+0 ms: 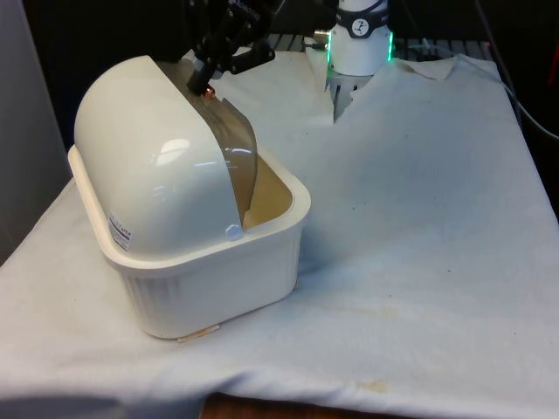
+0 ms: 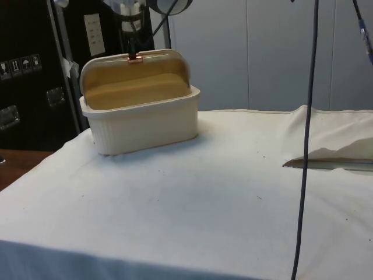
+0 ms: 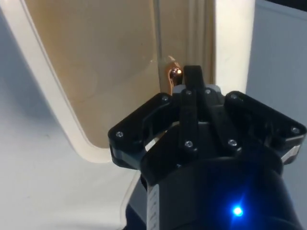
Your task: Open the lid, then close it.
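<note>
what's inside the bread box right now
The bread box shows a bare tan floor through the raised lid; nothing lies on it. Its front wall hides the near floor.

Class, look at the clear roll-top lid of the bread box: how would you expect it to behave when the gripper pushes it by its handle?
The lid probably slides stiffly along a curve, since it tucks under the domed cover. Its clear plastic looks thin, so likely light. The small copper handle, where the gripper sits, may slip.

The gripper [image 1: 206,85] points steeply down, its fingers [image 3: 192,81] closed together.
</note>
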Motion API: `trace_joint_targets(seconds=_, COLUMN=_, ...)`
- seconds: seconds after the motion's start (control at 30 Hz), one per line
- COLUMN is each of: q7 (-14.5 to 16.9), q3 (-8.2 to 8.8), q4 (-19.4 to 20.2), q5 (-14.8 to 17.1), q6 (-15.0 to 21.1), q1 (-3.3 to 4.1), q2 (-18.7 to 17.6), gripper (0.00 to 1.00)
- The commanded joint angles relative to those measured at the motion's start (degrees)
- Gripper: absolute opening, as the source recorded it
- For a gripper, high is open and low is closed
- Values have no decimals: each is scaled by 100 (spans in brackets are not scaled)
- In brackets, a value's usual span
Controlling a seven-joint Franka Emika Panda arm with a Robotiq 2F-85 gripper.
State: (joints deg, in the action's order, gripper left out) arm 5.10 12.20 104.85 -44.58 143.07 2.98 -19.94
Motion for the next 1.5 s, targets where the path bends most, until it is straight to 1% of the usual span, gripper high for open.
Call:
trace_joint_targets(seconds=0.0, q7=132, q3=-80, q4=34, q5=212, q6=-6, q1=-29, q2=-11, gripper=0)
trace_joint_targets(seconds=0.03, q7=183, q3=-92, q4=34, q5=315, q6=-29, q1=-29, q2=-6, gripper=0)
trace_joint_targets(seconds=0.2, q7=327, q3=-109, q4=17, q5=561, q6=-74, q1=-23, q2=0, gripper=0)
trace_joint_targets(seconds=0.23, q7=241, q3=-40, q4=0, q5=424, q6=-80, q1=17, q2=29, gripper=0)
trace_joint_targets(seconds=0.27, q7=355, q3=-115, q4=17, q5=613, q6=-86, q1=-17, q2=6, gripper=0)
trace_joint_targets(seconds=0.5, q7=596, q3=-149, q4=23, q5=1026, q6=-172, q1=0, q2=29, gripper=0)
trace_joint_targets(seconds=0.53, q7=659, q3=-155, q4=23, q5=1123, q6=-195, q1=6, q2=34, gripper=0)
trace_joint_targets(seconds=0.57, q7=579, q3=-92, q4=0, q5=1008, q6=-201, q1=40, q2=46, gripper=0)
trace_joint_targets(seconds=0.6, q7=693, q3=-166, q4=23, q5=1180, q6=-218, q1=6, q2=40, gripper=0)
trace_joint_targets(seconds=0.83, q7=968, q3=-201, q4=17, q5=1576, q6=-350, q1=11, q2=63, gripper=0)
trace_joint_targets(seconds=0.87, q7=1049, q3=-212, q4=17, q5=1702, q6=-401, q1=11, q2=69, gripper=0)
trace_joint_targets(seconds=0.9, q7=940, q3=-143, q4=0, q5=1553, q6=-367, q1=46, q2=69, gripper=0)
trace_joint_targets(seconds=0.93, q7=1089, q3=-218, q4=11, q5=1759, q6=-418, q1=17, q2=74, gripper=0)
trace_joint_targets(seconds=1.07, q7=1249, q3=-235, q4=0, q5=2000, q6=-516, q1=17, q2=80, gripper=0)
trace_joint_targets(seconds=1.1, q7=1329, q3=-246, q4=0, q5=2120, q6=-550, q1=17, q2=86, gripper=0)
trace_joint_targets(seconds=1.17, q7=1409, q3=-252, q4=0, q5=2235, q6=-584, q1=23, q2=86, gripper=0)
trace_joint_targets(seconds=1.2, q7=1318, q3=-195, q4=0, q5=2120, q6=-516, q1=52, q2=74, gripper=0)
trace_joint_targets(seconds=1.23, q7=1450, q3=-258, q4=0, q5=2292, q6=-607, q1=23, q2=86, gripper=0)
trace_joint_targets(seconds=1.37, q7=1587, q3=-281, q4=-11, q5=2510, q6=-676, q1=29, q2=86, gripper=0)
trace_joint_targets(seconds=1.4, q7=1656, q3=-292, q4=-11, q5=2618, q6=-710, q1=29, q2=86, gripper=0)
trace_joint_targets(seconds=1.43, q7=1576, q3=-235, q4=-11, q5=2515, q6=-642, q1=57, q2=74, gripper=0)
trace_joint_targets(seconds=1.47, q7=1690, q3=-298, q4=-17, q5=2670, q6=-733, q1=29, q2=86, gripper=0)
